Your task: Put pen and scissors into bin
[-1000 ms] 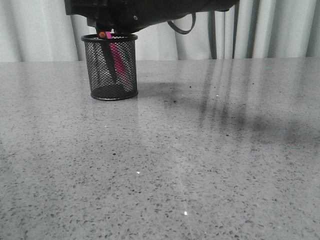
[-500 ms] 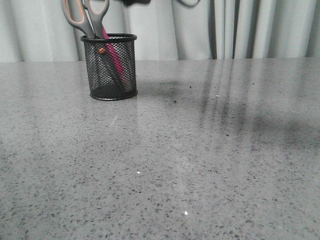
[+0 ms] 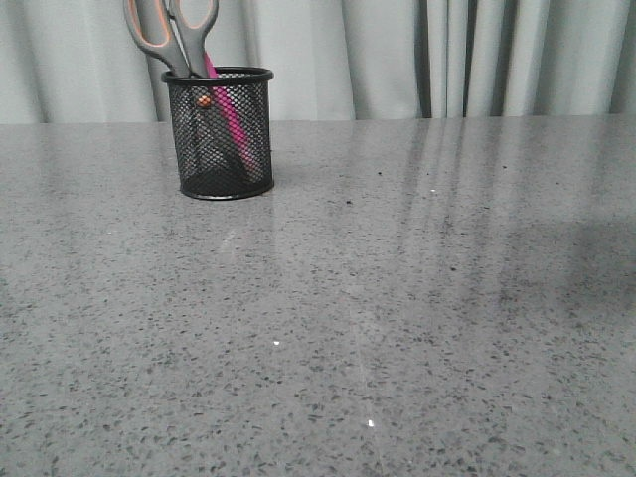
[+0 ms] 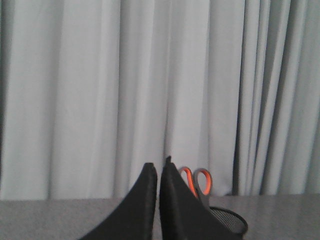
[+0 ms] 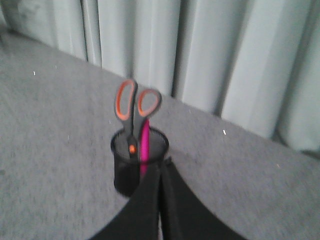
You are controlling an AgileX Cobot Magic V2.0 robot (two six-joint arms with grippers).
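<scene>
A: Front view first: your small round black wire-mesh bin [image 3: 219, 132] stands on the speckled grey stone-look worktop [image 3: 397, 318], far left, close to the pale pleated curtain [image 3: 328, 55]. The large scissors with dark grey handles lined in orange [image 3: 171, 35] stand blades-down inside it, orange pivot screw just under the rim, and the slim bright pink pen [image 3: 229, 109] leans beside them, also inside. You look done.

B: So what could still bite me?

A: Mostly the weight up top. The scissors' handles rise well above the rim and lean to one side, while the cup is light mesh on a smooth, glossy surface. A nudge to those loops would likely tip or slide the lot. From the right wrist, your right pincer [image 5: 160, 172] is drawn well back from the bin, high over the worktop, with its fingers pressed together, holding nothing; a careless sweep back towards the bin is the main risk. The picture is blurred, so I can't judge clearance finely.

B: And the left?

A: The left pincer [image 4: 158, 170] is likewise narrowed to a sliver, empty, with the bin off to its side. Neither arm shows in the front view. The rigid steel blades won't shift by themselves.
</scene>
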